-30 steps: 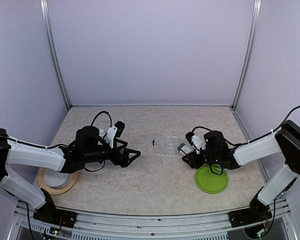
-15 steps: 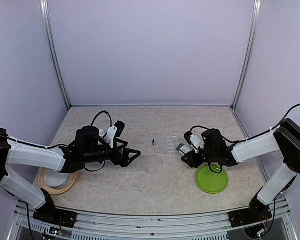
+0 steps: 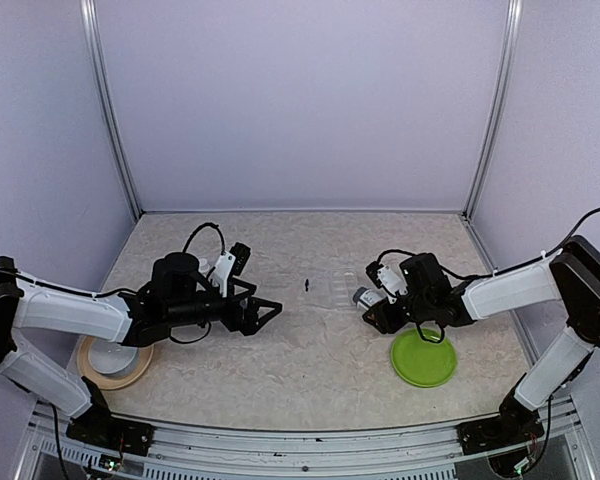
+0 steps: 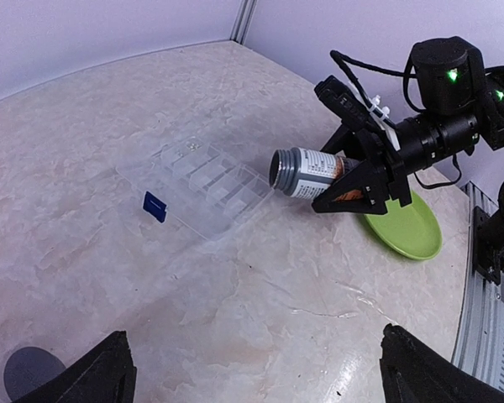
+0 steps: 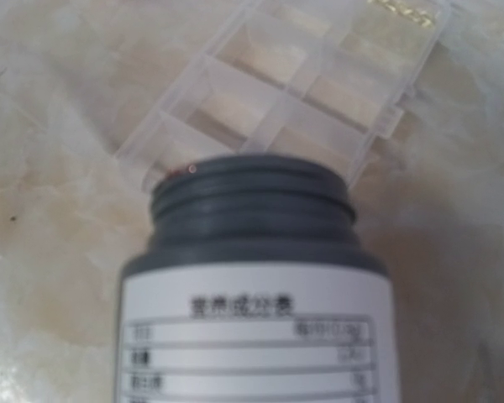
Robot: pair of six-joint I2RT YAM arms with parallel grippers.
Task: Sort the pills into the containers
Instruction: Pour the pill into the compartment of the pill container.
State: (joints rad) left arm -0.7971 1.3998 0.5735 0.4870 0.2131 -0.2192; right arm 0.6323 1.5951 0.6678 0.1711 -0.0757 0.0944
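Cannot read the blurred label (image 5: 256,336) on the bottle (image 5: 252,210), cropped at the bottom edge; cannot tell its contents. Barely see the clear tray (image 3: 332,285) from above.

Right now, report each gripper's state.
Left gripper: open, empty.
Right gripper: closed on the bottle, tipped toward the clear organizer.

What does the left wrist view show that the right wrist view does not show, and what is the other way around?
Only the left wrist view: the right gripper closed on the bottle, which lies nearly level with its open mouth toward the clear divided box; the green plate near it; the box's blue latch.
Only the right wrist view: the printed text on the bottle's white label and the threads of its gray neck, seen from close.
Both: the bottle, the divided box and the marbled table.
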